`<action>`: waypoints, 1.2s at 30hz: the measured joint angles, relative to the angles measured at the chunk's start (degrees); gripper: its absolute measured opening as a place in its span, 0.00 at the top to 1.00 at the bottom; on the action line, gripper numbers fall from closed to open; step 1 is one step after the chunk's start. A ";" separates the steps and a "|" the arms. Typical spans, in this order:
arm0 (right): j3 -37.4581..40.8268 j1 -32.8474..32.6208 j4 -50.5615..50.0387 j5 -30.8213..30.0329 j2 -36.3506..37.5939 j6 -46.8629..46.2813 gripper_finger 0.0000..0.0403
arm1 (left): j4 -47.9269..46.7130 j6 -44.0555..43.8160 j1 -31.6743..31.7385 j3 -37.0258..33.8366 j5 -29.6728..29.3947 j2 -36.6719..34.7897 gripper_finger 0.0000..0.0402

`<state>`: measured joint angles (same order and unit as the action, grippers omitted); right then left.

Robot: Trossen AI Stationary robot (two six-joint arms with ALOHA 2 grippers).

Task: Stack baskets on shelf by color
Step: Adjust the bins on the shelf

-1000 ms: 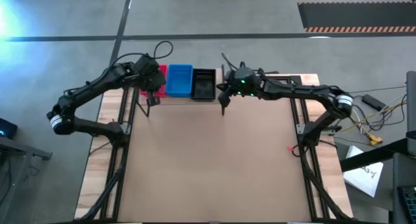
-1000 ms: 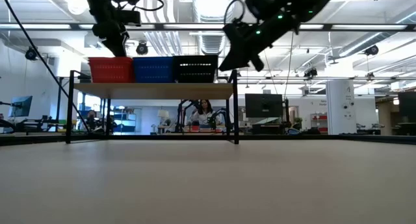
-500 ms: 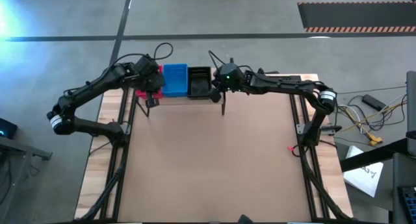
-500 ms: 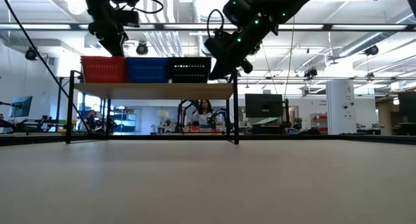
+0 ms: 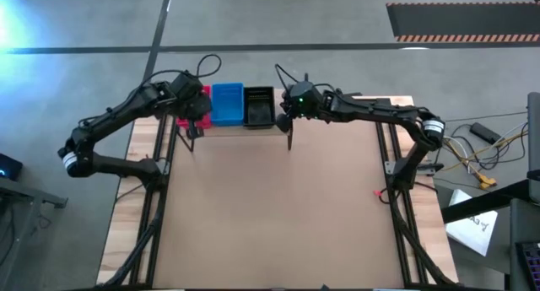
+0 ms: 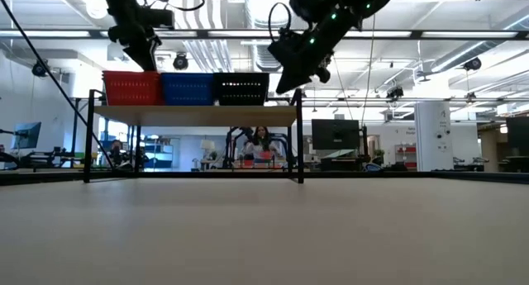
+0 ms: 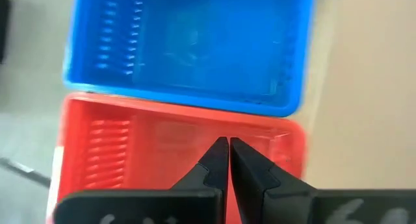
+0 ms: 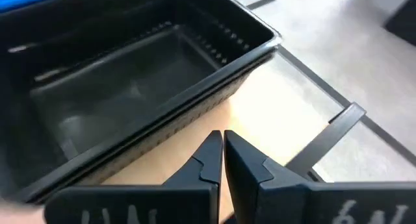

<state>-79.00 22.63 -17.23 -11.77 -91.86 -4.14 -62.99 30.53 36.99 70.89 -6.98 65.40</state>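
- Just beyond the shut tips of the right end effector (image 8: pixel 222 143) we see the black perforated plastic baskets (image 8: pixel 140 97), nested as one stack, resting on the light wood shelf (image 8: pixel 273 97) with its black end post close by.
- The right end effector is clenched on nothing and hovers beside and slightly above that stack's outer end, as the low view shows.
- The left end effector (image 7: pixel 229 148) is likewise pinched closed and empty, poised over the red-pink mesh plastic baskets (image 7: pixel 130 146); the blue mesh plastic baskets (image 7: pixel 195 49) sit touching them on the far side of its tips.
- From above, the three colours stand in one row along the shelf, red-pink nearest the left end effector, black nearest the right, blue between.
- We judge the stacking done, or nearly so, and the step in hand to be tidying the row.
- To do it well we should push with closed tips low on the black stack's end wall, level with the plank, so the stack slides rather than tips.
- We should keep the left end effector clear of the red-pink rim, or use it only as a backstop.
- We cannot tell how many baskets each stack holds.
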 joint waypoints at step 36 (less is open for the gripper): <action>0.52 -11.23 -12.45 -0.41 6.88 4.19 0.98 | 3.57 3.07 -1.48 5.74 20.71 10.60 1.00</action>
<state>-78.48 11.40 -29.68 -12.19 -84.98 0.05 -59.42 33.61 35.51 76.63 13.74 76.00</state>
